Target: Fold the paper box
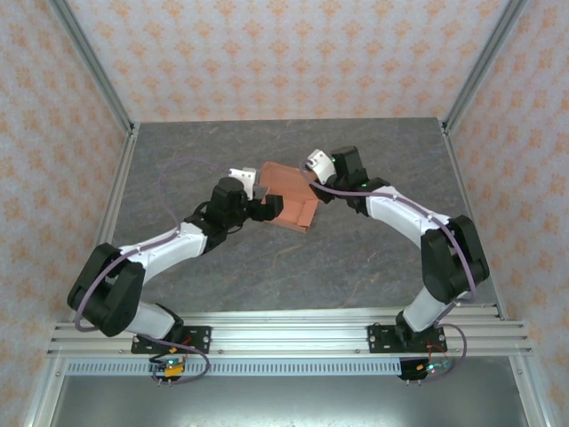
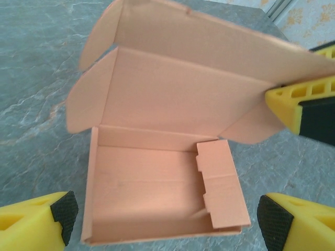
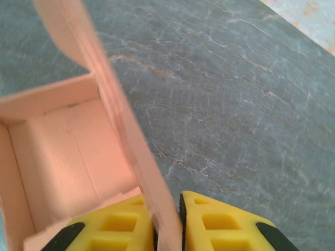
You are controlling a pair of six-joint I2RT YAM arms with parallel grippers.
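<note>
right tool [image 3: 167,222] pinches the lid [image 2: 209,52] of the paper box [image 1: 289,200]; left tool [image 2: 162,214], wide open, should brace the base while it closes.

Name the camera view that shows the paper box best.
Left wrist: the paper box shows nearly whole, tray open, lid raised, side flap folded in. Top external shows it small between the arms. Right wrist shows a tray corner and the lid edge pinched by the right gripper.
</note>
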